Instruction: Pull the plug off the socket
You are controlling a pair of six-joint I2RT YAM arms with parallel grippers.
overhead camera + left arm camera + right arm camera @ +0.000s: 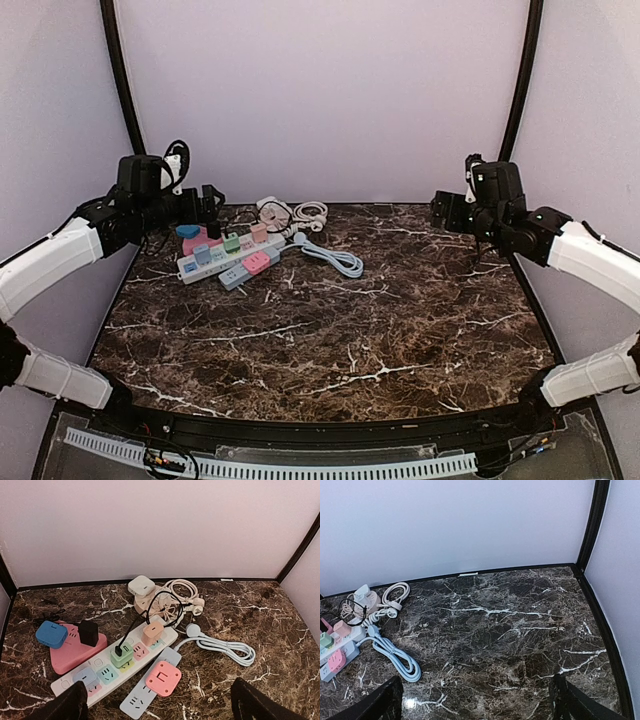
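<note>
The green plug (121,656) stood upright in the white strip (65,684) at the far left of the table (400,330), next to a peach plug (151,633). The strip's long axis ran diagonally from near-left to far-right, and a blue strip (135,700) bearing a pink plug (163,678) lay just beside it. My left wrist view showed the black cord (132,626) looping off the green plug and the pink block (75,655) behind, while the right wrist view caught just the strips' ends at its left edge. I saw the left gripper (160,707) and right gripper (477,702) with fingers wide apart, touching nothing.
</note>
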